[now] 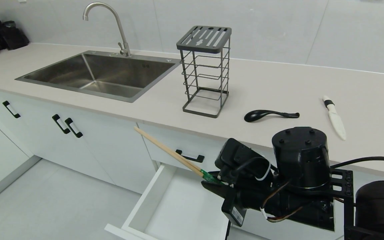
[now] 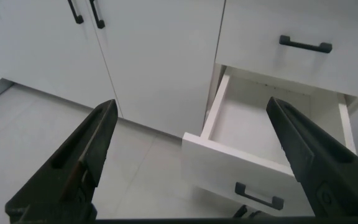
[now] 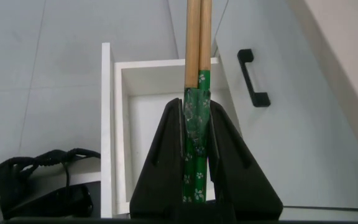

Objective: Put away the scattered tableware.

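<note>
Your right pincer (image 3: 196, 109) clamped on chopsticks (image 3: 197, 37) above open drawer (image 3: 109, 124). Left pincer (image 2: 190, 111) spread wide, empty. Head view: spoon (image 1: 268, 115), knife (image 1: 334, 117) on desk (image 1: 278, 83).

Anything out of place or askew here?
Nothing spilled or damaged. A black spoon and a white knife lie loose on the counter, right of the wire rack, apart from each other. The drawer below stands open; the right gripper is shut on chopsticks over it.

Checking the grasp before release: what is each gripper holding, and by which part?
The right gripper pinches the chopsticks at their green end; left gripper holds nothing.
</note>
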Robot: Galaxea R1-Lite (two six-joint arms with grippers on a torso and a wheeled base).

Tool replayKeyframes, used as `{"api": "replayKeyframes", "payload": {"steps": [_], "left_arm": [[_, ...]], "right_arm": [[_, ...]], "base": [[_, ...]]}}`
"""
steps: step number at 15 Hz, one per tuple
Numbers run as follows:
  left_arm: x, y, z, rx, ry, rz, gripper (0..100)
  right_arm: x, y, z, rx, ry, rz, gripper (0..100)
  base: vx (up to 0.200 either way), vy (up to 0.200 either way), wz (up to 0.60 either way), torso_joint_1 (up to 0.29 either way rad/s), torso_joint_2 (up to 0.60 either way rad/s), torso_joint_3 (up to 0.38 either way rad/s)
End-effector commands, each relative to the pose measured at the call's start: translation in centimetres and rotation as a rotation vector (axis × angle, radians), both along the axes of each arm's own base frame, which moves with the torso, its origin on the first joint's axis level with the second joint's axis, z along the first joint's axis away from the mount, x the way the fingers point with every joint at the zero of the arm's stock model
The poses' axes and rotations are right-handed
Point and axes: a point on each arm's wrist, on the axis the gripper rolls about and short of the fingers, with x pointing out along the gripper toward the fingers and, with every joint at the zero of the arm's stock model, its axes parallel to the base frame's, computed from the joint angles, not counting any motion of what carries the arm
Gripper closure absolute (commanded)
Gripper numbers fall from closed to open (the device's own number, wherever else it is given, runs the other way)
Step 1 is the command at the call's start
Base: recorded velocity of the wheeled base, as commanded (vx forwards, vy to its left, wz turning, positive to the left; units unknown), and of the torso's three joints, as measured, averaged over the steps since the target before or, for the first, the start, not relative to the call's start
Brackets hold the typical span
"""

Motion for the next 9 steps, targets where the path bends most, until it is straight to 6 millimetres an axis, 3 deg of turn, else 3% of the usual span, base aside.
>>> {"api": "replayKeyframes", "payload": {"steps": [1,9], "left_arm": [[-0.01,0.0,0.03,-0.001,-0.001,0.001,0],[0.0,0.0,-0.01,-0.001,0.0,0.001,0]], "right_arm": [[-0.01,0.01,0.03,0.001,-0.001,0.001,100],[-0.27,-0.26,-0.51,-0.017,0.011,0.003,100]], "base": [[0.0,0.0,0.6,-0.149,0.29,0.134],[0.0,0.0,0.0,-0.163,0.31,0.149]]}}
